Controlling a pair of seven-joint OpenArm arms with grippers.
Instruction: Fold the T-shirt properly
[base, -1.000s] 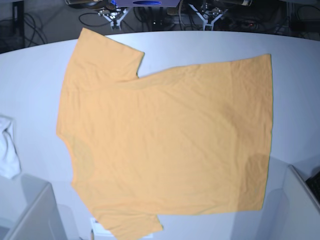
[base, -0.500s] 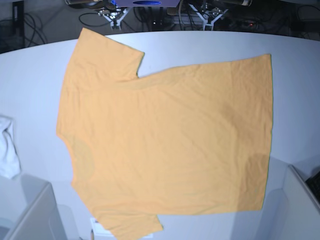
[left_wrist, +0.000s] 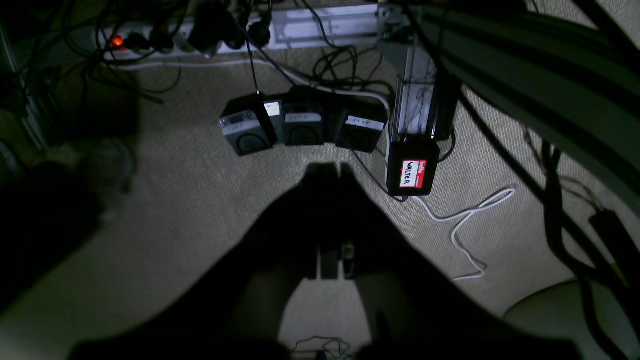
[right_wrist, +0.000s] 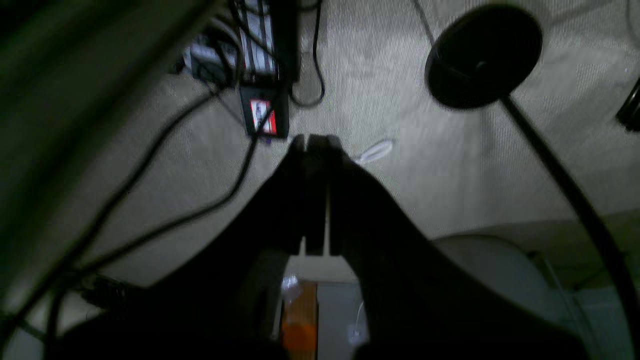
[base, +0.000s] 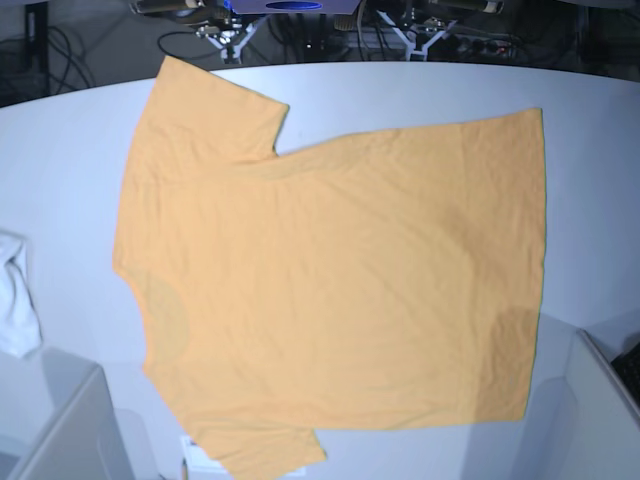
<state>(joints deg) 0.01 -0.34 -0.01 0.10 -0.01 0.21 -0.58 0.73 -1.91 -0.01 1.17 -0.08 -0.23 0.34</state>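
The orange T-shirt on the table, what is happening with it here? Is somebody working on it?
Nothing is handling it at this moment. The orange T-shirt lies spread flat and unfolded on the pale table, with a small white cloth at the table's edge beside it. Both arms are away from the table: the left tool and the right tool are shut, hold nothing, and their wrist cameras look down at the carpeted floor and cables. The folding has not started.

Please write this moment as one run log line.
T-shirt: spread flat, unfolded | left gripper: shut, empty, off table | right gripper: shut, empty, off table
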